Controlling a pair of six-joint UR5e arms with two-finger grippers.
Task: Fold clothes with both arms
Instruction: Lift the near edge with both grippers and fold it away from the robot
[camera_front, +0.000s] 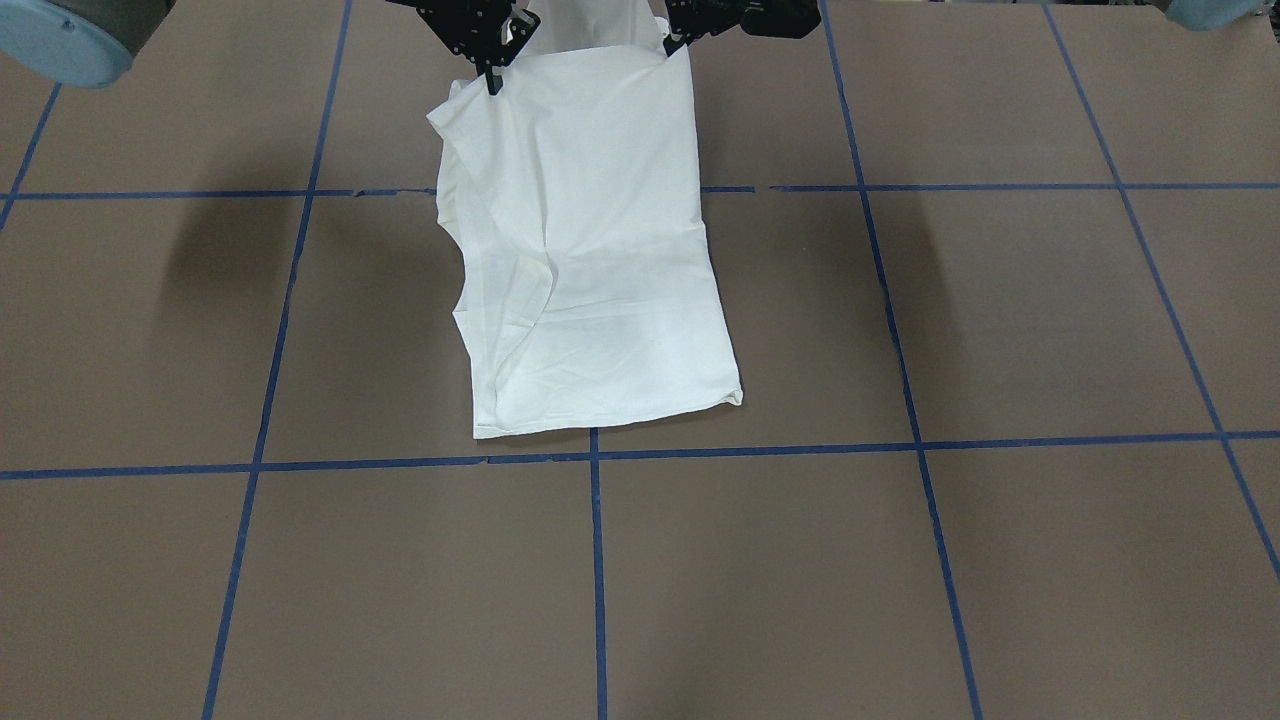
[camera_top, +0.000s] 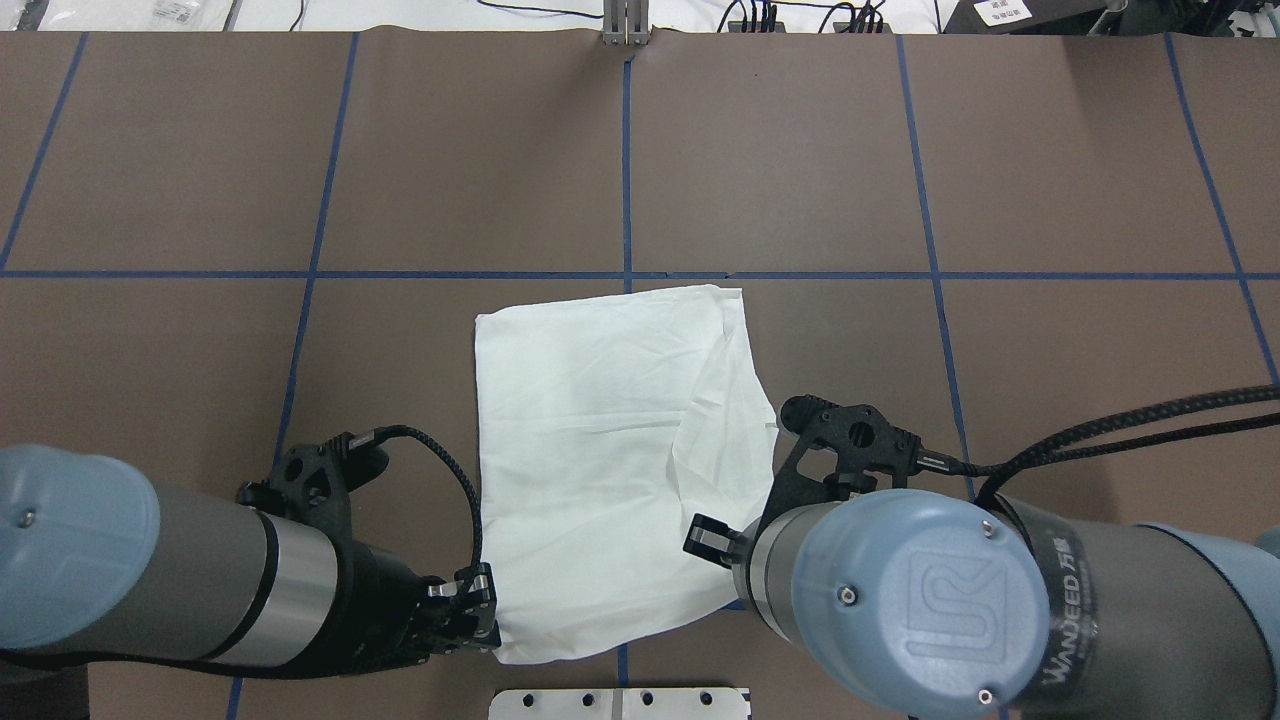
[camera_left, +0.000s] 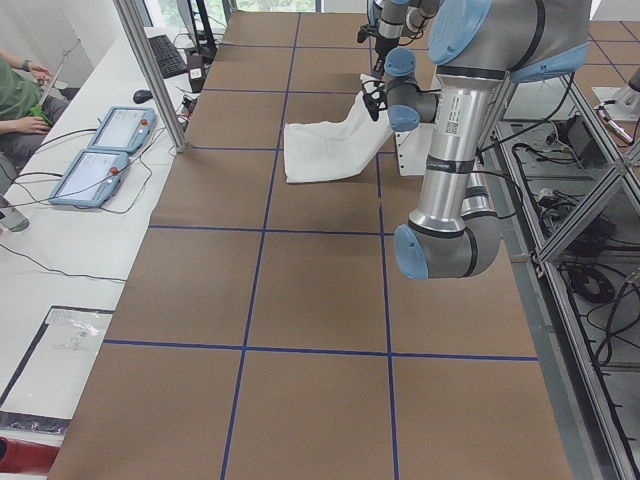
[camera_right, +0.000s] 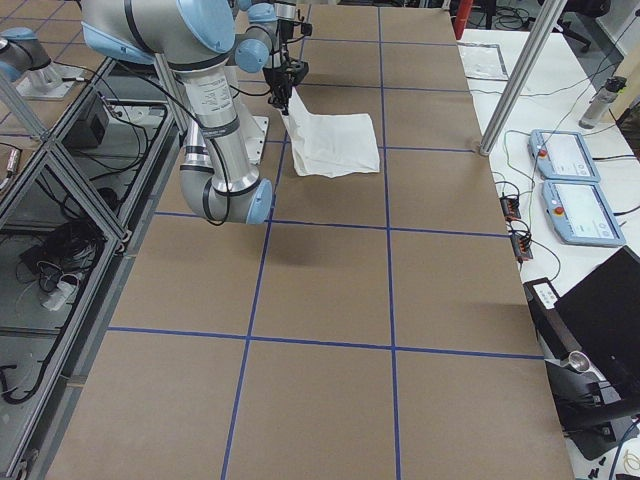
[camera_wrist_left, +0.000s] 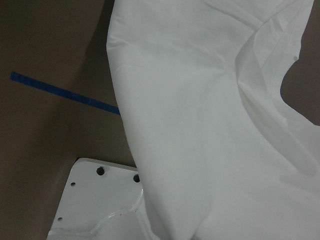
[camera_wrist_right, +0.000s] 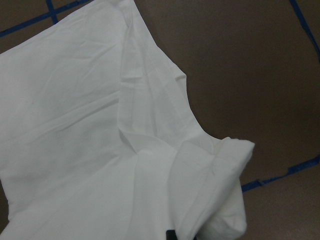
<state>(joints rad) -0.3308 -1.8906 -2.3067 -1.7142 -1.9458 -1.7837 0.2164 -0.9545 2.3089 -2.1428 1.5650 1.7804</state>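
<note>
Lighting: even, diffuse and bright, falling from above; the matte brown paper-covered table (camera_front: 1000, 320) is giving off no glare. Shadows: soft, blurred-edged dark shadow patches (camera_front: 215, 250) are lying on the table on either side of the white fabric shirt (camera_front: 600, 280) in the front-facing view. Exposure: the shirt is reading light grey in the left wrist view, its creases visible, and is taking a faint greenish-grey cast in the right wrist view. Focus: exterior views are rendering sharp; both wrist views are looking soft. Distortion: the blue tape grid lines (camera_top: 625, 275) are running straight to the frame edges.
</note>
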